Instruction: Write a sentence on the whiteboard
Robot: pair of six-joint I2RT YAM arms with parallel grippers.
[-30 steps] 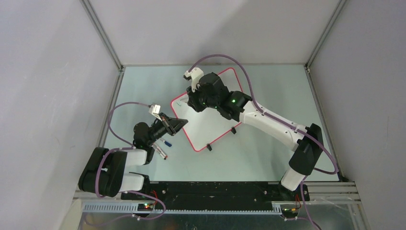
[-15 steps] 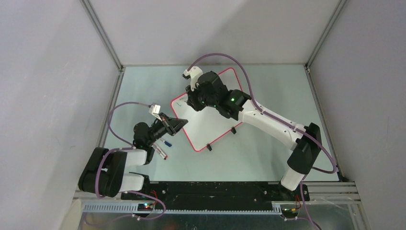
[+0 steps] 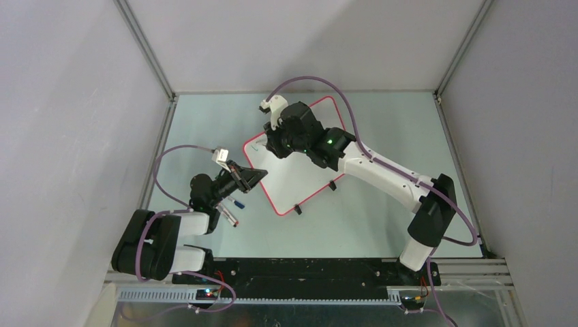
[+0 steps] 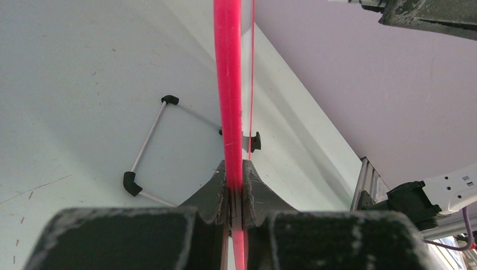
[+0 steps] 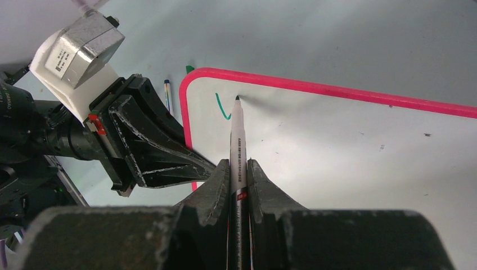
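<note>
The whiteboard (image 3: 300,182) lay cornerwise in the middle of the table (image 3: 198,122), with its left side reaching toward your left arm. Your left gripper (image 4: 236,199) was pinched narrow on the pink rim at that edge, one jaw on each face. Your right gripper (image 5: 237,180) was closed on a marker (image 5: 236,135). The marker's tip sat at the board near its far-left corner, just right of a short green stroke (image 5: 221,107). Spare pens (image 3: 236,202) lay on the table beside the left arm.

I judged the board to be light, thin and stiff, with a glossy face that would give fingers little to bite on. The rim looked like the right place to hold it, as you had it. On its small black feet (image 3: 298,209) it seemed likely to skid or rock under pen pressure. A light touch looked wise, with the bracing hand close to the writing.
</note>
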